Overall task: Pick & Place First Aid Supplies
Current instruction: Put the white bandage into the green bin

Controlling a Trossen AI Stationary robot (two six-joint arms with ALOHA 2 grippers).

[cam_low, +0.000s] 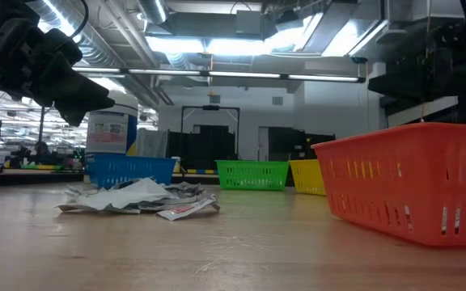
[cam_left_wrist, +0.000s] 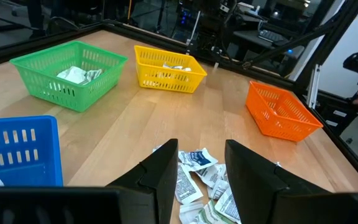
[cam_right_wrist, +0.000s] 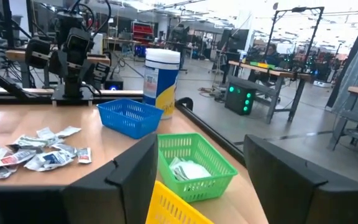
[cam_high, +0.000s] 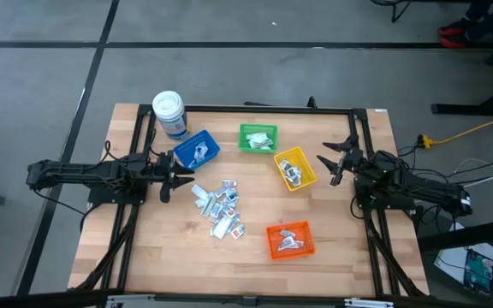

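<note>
The first aid supplies [cam_high: 221, 205] are a loose pile of small white and silvery packets lying flat on the middle of the wooden table; they also show in the low view [cam_low: 140, 198] and past my left fingers [cam_left_wrist: 197, 171]. More packets lie in the coloured bins. My left gripper [cam_high: 175, 178] stands open at the pile's left, well above the table, between the blue bin and the pile, with nothing between its fingers [cam_left_wrist: 160, 174]. My right gripper [cam_high: 330, 164] hangs open at the table's right, beside the yellow bin, also with nothing in it [cam_right_wrist: 197, 180].
Four small bins ring the pile: blue [cam_high: 197, 150], green [cam_high: 258, 137], yellow [cam_high: 295, 168] and orange [cam_high: 290, 239]. A white-lidded jar with a blue label [cam_high: 169, 113] stands at the far left, behind the blue bin. A black frame [cam_high: 246, 109] runs along the table's edges.
</note>
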